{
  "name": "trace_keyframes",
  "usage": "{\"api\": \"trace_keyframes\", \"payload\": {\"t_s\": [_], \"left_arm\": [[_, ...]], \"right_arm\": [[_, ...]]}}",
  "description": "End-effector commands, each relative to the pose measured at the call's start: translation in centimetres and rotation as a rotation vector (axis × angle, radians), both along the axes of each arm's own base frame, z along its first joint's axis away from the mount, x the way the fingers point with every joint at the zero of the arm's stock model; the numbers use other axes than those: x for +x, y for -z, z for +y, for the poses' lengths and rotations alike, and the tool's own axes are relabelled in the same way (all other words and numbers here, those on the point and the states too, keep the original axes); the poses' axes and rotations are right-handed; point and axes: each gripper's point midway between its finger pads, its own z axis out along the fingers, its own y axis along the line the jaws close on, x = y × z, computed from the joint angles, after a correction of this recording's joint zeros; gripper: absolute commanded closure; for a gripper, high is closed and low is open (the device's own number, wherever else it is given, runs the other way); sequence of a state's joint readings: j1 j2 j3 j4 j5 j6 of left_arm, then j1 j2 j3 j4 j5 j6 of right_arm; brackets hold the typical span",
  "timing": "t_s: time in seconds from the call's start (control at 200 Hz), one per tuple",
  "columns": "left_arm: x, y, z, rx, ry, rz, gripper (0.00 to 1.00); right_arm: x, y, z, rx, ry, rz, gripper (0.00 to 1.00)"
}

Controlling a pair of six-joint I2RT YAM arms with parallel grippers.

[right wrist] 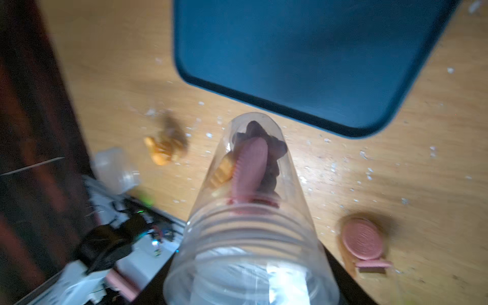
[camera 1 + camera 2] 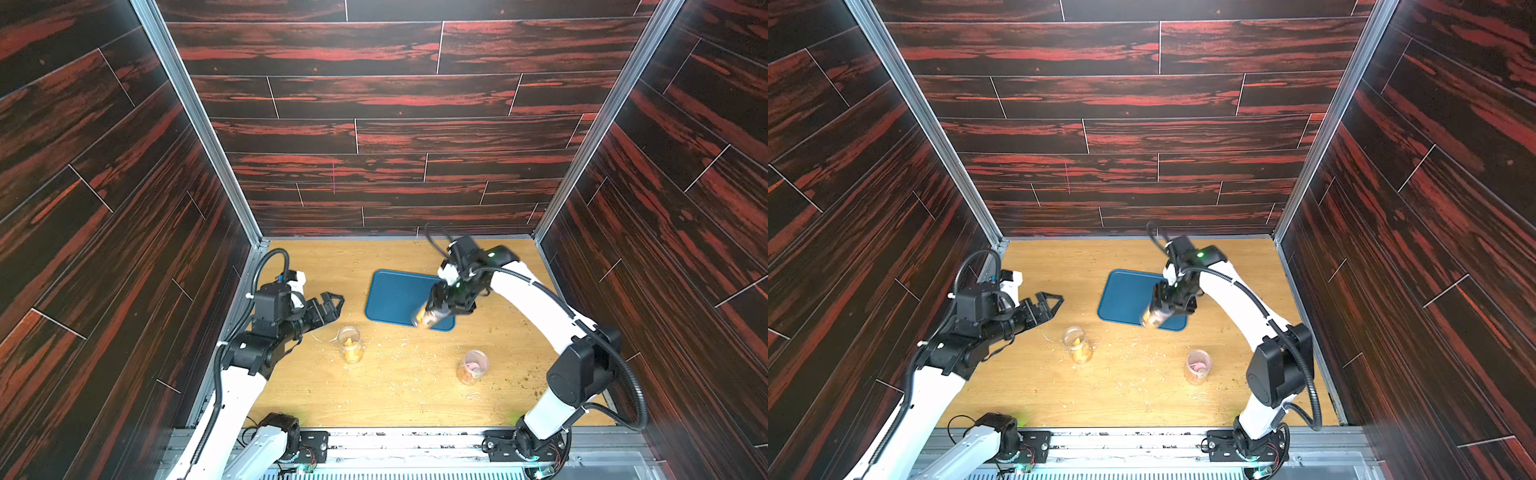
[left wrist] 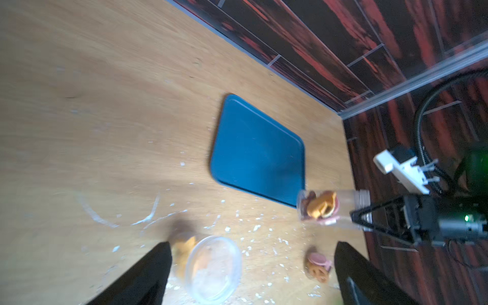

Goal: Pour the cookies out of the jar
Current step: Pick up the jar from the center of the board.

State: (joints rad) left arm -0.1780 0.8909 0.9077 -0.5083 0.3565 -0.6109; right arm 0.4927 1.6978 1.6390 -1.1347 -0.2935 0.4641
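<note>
A wooden table (image 2: 395, 395) carries a blue tray (image 2: 395, 295) near its far side. The right gripper (image 2: 436, 309) is clamped on a clear jar (image 2: 428, 318), held in the air on its side by the tray's near edge. The jar's threaded mouth is toward the gripper. The left gripper (image 2: 334, 306) hangs with its fingers spread apart and holds nothing, near a second jar (image 2: 350, 345) standing on the table. A third jar (image 2: 473, 366) stands well apart, closer to the right arm. The cookies (image 2: 421, 318), pink, orange and brown, sit bunched at the held jar's closed end. Pale crumbs (image 2: 419, 353) litter the table between the jars.
</note>
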Motion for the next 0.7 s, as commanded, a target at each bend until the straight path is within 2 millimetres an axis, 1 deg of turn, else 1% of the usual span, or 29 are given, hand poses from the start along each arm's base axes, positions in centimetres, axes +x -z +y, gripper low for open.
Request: {"api": "trace_keyframes", "payload": {"t_s": [0.0, 0.085, 0.15, 0.205, 0.321, 0.491, 0.696], "left_arm": [[0.4, -2.4, -1.4, -0.033, 0.079, -0.087, 0.0], [0.5, -2.4, -1.5, -0.023, 0.088, -0.08, 0.0], [0.5, -2.7, -2.1, -0.047, 0.11, -0.088, 0.0], [0.6, -3.0, -2.7, -0.065, 0.134, -0.104, 0.0], [0.8, -2.7, -2.8, -0.04, 0.14, -0.1, 0.0], [0.5, -2.4, -3.5, -0.005, 0.199, -0.122, 0.0], [-0.2, -1.6, -4.2, 0.147, 0.298, -0.14, 0.0]], "right_arm": [[-0.5, -3.8, 1.7, 0.166, -0.006, 0.006, 0.33], [-0.1, -4.9, 1.9, 0.203, -0.001, 0.001, 0.33], [0.1, -5.8, 2.3, 0.239, -0.001, -0.008, 0.33], [0.3, -6.2, 2.3, 0.251, 0.001, -0.014, 0.33], [0.5, -6.0, 2.4, 0.256, 0.001, -0.005, 0.33], [0.6, -5.8, 2.1, 0.253, -0.001, -0.003, 0.33], [0.6, -5.8, 2.1, 0.259, 0.002, -0.001, 0.33]]}}
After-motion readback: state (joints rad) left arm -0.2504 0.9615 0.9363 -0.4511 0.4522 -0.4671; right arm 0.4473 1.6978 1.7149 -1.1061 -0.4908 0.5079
